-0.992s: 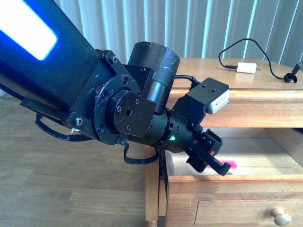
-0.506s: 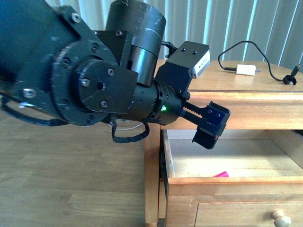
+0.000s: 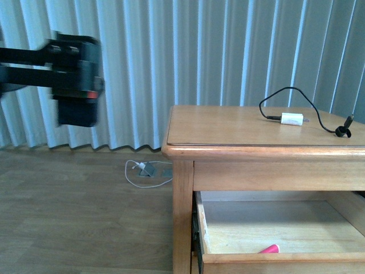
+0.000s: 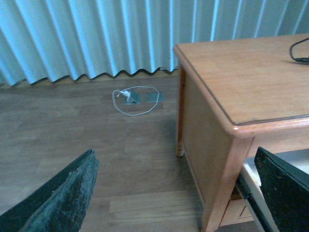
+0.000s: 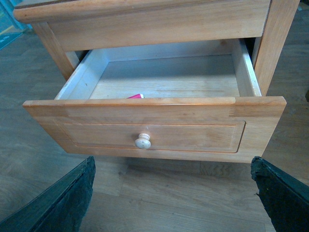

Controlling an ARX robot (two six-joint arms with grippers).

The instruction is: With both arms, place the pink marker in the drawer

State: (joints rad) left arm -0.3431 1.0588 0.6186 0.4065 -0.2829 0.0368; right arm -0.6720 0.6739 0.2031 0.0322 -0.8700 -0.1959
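Two hands are showing their fingers spread wide, and neither is holding anything. Left hand [image 4: 174,154]: its two black fingers [image 4: 63,198] are standing far apart, over the wood floor [image 4: 72,125] beside the cabinet [image 4: 207,145]. In the front view the left arm [image 3: 68,80] is appearing as a motion-blurred dark mass high against the pleated curtain [image 3: 171,57], well apart from the cabinet. Right hand [image 5: 171,162]: its fingers [image 5: 63,203] are likewise gaping wide, and it is facing the front panel of the drawer [image 5: 193,135] and its round knob [image 5: 142,141], touching neither. The drawer is standing pulled out. Pink marker [image 5: 135,96]: it is lying on the drawer's bottom just behind the front panel, with only a tip showing above the panel's edge in the front and right wrist views. Tabletop [image 3: 228,123]: it is carrying a white charger block [image 3: 292,119] with a black cable [image 3: 344,129]. One white cord [image 3: 140,167] is lying looped on the floor near the curtain.
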